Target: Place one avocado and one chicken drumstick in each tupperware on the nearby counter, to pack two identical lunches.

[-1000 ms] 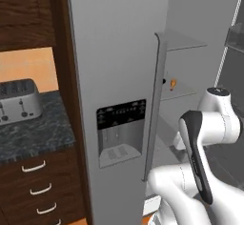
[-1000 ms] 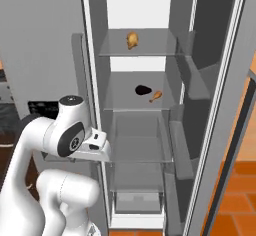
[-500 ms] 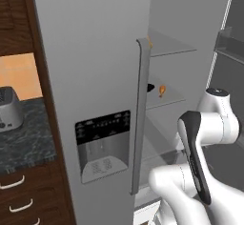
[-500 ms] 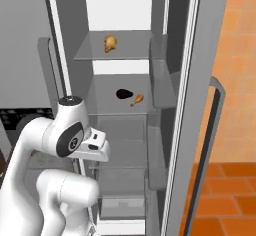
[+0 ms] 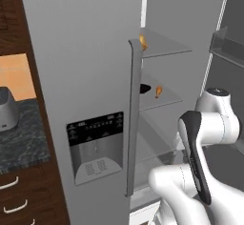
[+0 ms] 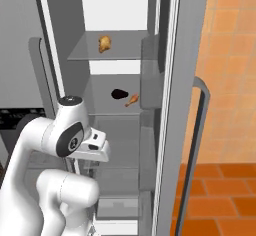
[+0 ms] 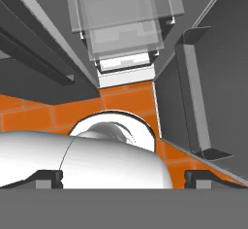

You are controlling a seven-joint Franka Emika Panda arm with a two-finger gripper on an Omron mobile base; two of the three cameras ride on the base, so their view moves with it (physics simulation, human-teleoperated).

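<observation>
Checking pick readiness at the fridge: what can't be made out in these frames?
- Dark item beside the chicken drumstick, middle shelf: too small to confirm as an avocado.
- Same item in the left base view: partly hidden behind the fridge door.
- Golden item, top shelf: too small to identify.
- Toaster on the counter: cut off by the left edge.

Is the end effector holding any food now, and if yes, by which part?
Nothing is held. The end effector stands open and empty, its fingertips apart over the orange floor.
</observation>
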